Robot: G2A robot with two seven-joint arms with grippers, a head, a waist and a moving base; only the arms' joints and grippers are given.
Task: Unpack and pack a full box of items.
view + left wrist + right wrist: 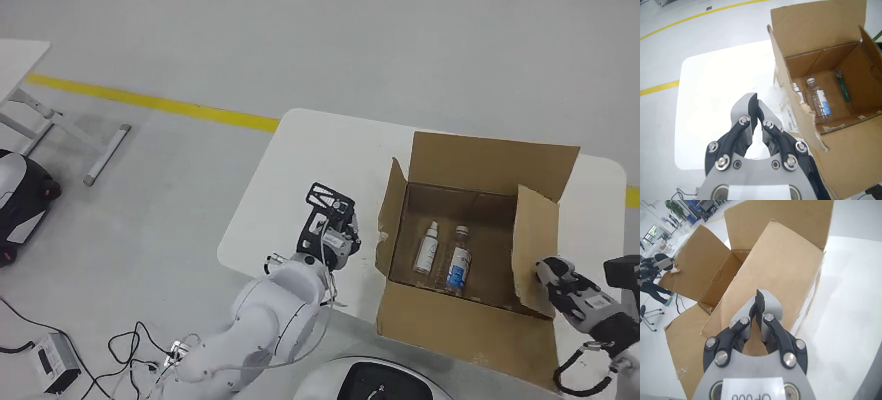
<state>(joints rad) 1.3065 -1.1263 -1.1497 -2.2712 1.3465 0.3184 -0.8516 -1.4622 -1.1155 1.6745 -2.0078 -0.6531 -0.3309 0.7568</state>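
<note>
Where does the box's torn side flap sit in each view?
Top view: torn side flap stands on the cardboard box's left side in the picture.
Left wrist view: torn side flap is the nearest one, ragged-edged, beside the clear bottle.
Right wrist view: torn side flap is the far one across the opening.
Shared landmark: tall back flap.

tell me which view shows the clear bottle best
The left wrist view: the clear bottle lies on the box floor, cap and label plain. The top view has it from farther off, beside a white bottle. In the right wrist view a flap blocks the box floor.
</note>
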